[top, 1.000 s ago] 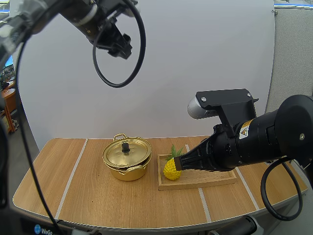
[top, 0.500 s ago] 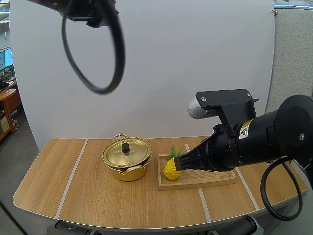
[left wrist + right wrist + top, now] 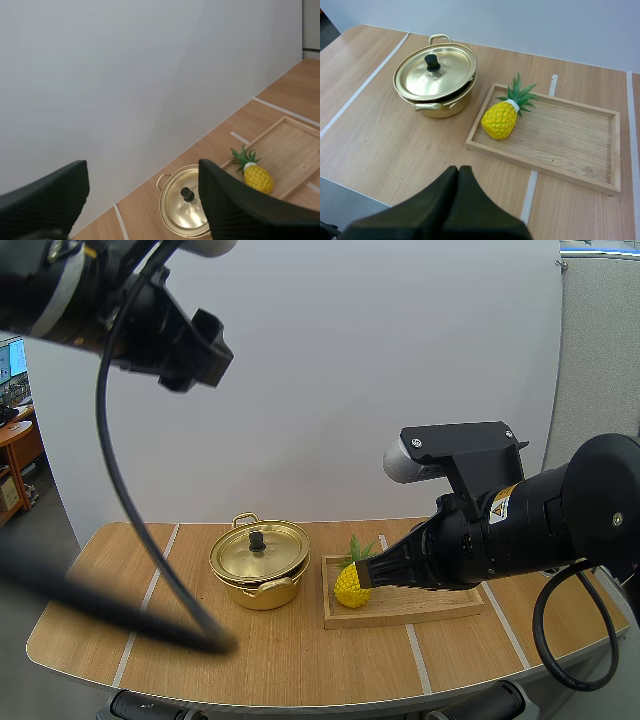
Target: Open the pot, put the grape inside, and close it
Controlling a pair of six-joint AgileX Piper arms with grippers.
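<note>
A gold pot (image 3: 258, 575) with its lid (image 3: 262, 551) on stands at the table's middle; it also shows in the left wrist view (image 3: 186, 200) and the right wrist view (image 3: 436, 80). No grape is visible; a yellow pineapple (image 3: 349, 587) lies at the left end of a wooden tray (image 3: 430, 605), right of the pot. My left gripper (image 3: 142, 170) is open, high above the pot, and holds nothing; in the high view it is at the upper left (image 3: 190, 345). My right gripper (image 3: 458, 172) is shut on nothing, above the table's front, short of the pineapple (image 3: 501, 119).
The tray (image 3: 570, 140) holds nothing else right of the pineapple. Bare wooden table (image 3: 120, 590) with pale stripes lies left of the pot and along the front edge. A white wall stands behind the table.
My left arm has swung across the upper left of the high view and now hangs nearer the camera. The right arm, pot and pineapple have not moved.
</note>
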